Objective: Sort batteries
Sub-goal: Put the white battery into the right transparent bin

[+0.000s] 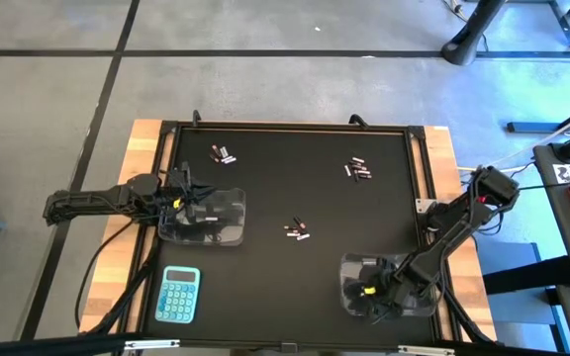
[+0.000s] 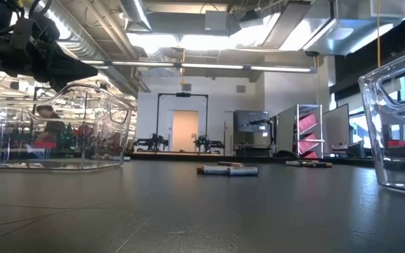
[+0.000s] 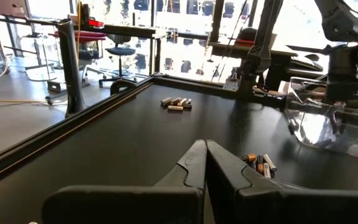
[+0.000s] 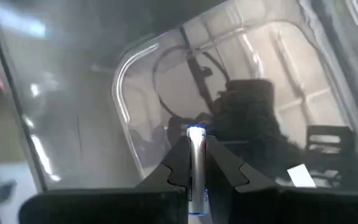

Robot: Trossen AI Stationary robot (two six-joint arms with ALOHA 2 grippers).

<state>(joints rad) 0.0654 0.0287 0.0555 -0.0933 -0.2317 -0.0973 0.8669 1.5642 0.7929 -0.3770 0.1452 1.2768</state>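
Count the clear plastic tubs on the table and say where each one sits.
2. One clear tub sits on the mat's left side, just above the blue calculator. The other clear tub sits at the lower right corner, under the right arm.

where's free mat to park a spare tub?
Bare: between the calculator and the right tub; far edge between the top-left batteries and top-right batteries. Crowded: left tub, centre batteries, and each gripper over its tub.

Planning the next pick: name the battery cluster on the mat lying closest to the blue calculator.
The middle cluster of small cylindrical batteries, near the black mat's centre; the other two clusters lie nearer the far edge, farther from the blue calculator.
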